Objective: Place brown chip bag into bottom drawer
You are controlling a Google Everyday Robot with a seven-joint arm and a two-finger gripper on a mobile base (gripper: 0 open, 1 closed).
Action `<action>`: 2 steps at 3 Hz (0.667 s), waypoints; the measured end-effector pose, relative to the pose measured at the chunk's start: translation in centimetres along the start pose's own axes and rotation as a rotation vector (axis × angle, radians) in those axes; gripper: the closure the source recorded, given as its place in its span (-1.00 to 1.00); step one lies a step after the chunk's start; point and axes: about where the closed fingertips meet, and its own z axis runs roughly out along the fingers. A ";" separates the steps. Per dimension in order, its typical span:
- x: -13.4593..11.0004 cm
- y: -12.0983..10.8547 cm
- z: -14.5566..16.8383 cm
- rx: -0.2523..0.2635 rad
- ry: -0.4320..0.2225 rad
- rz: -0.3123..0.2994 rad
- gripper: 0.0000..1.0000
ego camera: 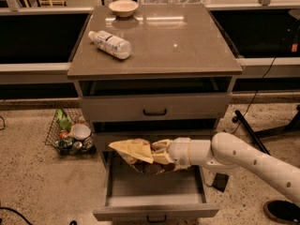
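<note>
The brown chip bag (137,154), pale yellow with a dark brown middle, hangs in my gripper (161,156) just above the back of the open bottom drawer (154,192). The gripper is shut on the bag's right end, and my white arm (243,163) reaches in from the right. The drawer is pulled out toward me, a wide grey tray with a small dark handle (157,217) on its front. Nothing lies on the part of its floor that shows.
Two shut grey drawers (154,109) sit above. A clear plastic bottle (110,44) and a bowl (123,7) are on the cabinet top. A wire basket of items (70,134) stands on the floor at left. A black stand and cable are at right.
</note>
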 end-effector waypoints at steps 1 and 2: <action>0.4 -0.3 0.2 0.007 0.004 0.008 1.00; 2.5 -2.0 1.1 0.046 0.025 0.053 1.00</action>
